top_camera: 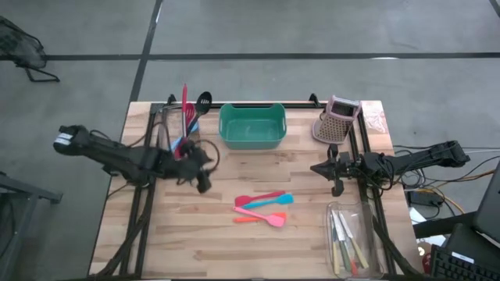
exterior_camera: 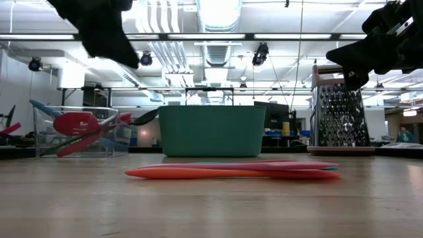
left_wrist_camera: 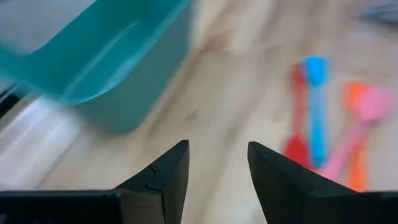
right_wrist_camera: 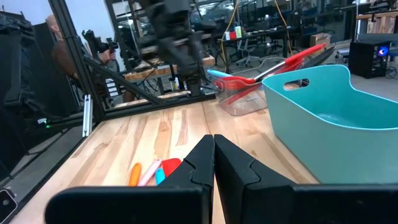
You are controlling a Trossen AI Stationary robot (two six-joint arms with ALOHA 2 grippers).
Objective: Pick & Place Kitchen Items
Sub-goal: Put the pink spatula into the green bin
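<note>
The right end effector (right_wrist_camera: pixel 213 163) hides part of the spatulas (right_wrist_camera: pixel 149 172).

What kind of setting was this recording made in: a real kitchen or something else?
Most likely a robotics lab or workshop, not a kitchen. The wooden table sits on a bare concrete floor, the low view shows exposed ceiling ducts with strip lights, and workbenches with equipment fill the background.

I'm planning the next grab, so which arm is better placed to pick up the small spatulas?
Probably the left. Its tool is open and its wrist view looks at the spatulas. The right tool is shut but sits about as near to them.
</note>
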